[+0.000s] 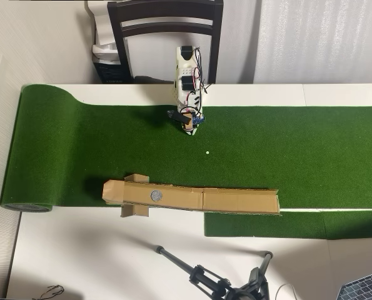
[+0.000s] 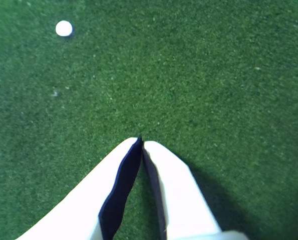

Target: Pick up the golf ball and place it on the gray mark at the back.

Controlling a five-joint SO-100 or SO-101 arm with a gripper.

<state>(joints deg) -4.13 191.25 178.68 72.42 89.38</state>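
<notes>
Hanging over green mat (image 1: 79,144), gripper (image 2: 141,141) has tips pressed together, holding nothing. Golf ball seen, tiny and white on mat near gripper. Gray mark (image 1: 155,195) sits in cardboard strip (image 1: 236,200), well apart from gripper.

One gray mark (image 1: 155,195), one golf ball (image 1: 207,152)

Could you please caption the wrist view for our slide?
Shut white tool hovering over green turf, a small white ball ahead at upper left.
</notes>
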